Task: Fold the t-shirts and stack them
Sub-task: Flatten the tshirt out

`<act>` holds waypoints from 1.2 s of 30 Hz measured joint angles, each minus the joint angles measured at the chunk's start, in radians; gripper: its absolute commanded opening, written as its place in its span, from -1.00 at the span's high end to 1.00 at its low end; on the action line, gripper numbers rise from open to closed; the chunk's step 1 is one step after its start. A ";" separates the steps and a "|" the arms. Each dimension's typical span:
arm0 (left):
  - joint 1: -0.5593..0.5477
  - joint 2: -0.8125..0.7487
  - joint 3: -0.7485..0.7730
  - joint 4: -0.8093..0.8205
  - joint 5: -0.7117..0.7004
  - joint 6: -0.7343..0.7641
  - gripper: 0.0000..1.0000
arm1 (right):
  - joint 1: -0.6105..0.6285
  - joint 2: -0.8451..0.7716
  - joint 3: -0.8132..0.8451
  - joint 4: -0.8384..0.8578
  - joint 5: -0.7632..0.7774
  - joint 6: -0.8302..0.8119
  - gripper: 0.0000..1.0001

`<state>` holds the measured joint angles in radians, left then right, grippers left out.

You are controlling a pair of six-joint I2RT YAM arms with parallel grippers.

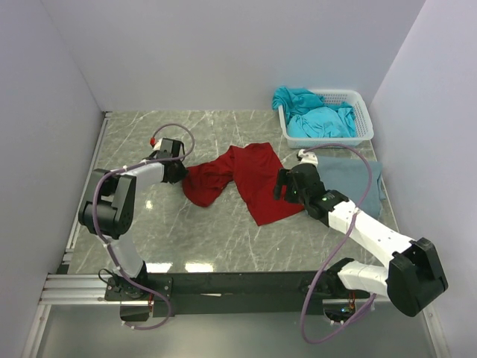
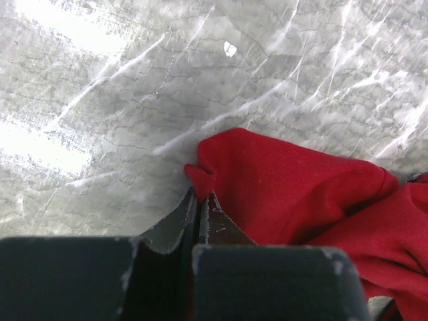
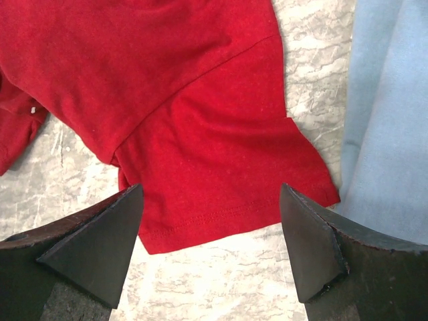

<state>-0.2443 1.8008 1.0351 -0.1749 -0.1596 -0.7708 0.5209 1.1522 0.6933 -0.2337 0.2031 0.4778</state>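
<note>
Scene: one dark red t-shirt (image 1: pixel 246 179) lies crumpled in the middle of the tabletop (image 1: pixel 194 231), not folded. It is bunched on its left side, and the flatter lower part points toward the near right.

The left tool (image 1: pixel 177 173) sits low at the shirt's left edge, clenched on a small pinch of red cloth. In the left wrist view the two fingers (image 2: pixel 179 224) are pressed together, with a nub of fabric sticking out at the tips and red showing between them lower down. The rest of the shirt spreads off right over the marble.

The right tool (image 1: pixel 283 184) is at the shirt's right edge, released and grasping nothing. In the right wrist view both fingers (image 3: pixel 93 251) are spread wide. A sleeve with a stitched hem lies flat on the tabletop between and beyond them; cannot tell whether the tips touch the cloth.

A grey-blue t-shirt (image 1: pixel 350 177) lies flat on the right of the tabletop, just beside the red one and partly under the right arm. In the right wrist view its edge runs next to the red sleeve corner, touching or nearly.

The turquoise t-shirts (image 1: pixel 317 119) are heaped in the white basket (image 1: pixel 364 112) at the far right corner, one draped over its left rim. The basket stands just behind the grey-blue shirt
</note>
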 measured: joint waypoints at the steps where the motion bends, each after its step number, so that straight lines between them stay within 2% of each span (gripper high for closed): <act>1: 0.000 -0.003 -0.004 0.004 -0.002 0.000 0.99 | 0.000 0.002 0.000 0.000 0.001 0.000 -0.77; 10: 0.000 -0.163 -0.159 -0.032 -0.080 -0.010 0.99 | 0.000 0.052 0.000 -0.014 0.002 -0.005 -0.76; 21: 0.018 -0.606 -0.380 -0.145 -0.338 -0.211 0.99 | 0.021 0.173 0.001 -0.073 -0.031 0.015 -0.62; 26: 0.021 -0.702 -0.432 -0.161 -0.376 -0.258 0.99 | 0.120 0.209 0.013 -0.067 -0.083 0.011 -0.60; 32: 0.021 -0.726 -0.445 -0.167 -0.380 -0.275 0.99 | 0.289 0.291 0.085 -0.065 -0.100 -0.039 -0.58; 36: 0.021 -0.729 -0.446 -0.167 -0.380 -0.277 0.99 | 0.362 0.375 0.159 -0.064 -0.094 -0.056 -0.48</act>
<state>-0.2230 1.0721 0.5888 -0.3424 -0.5392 -1.0473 0.8833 1.5272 0.8528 -0.2981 0.1093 0.4213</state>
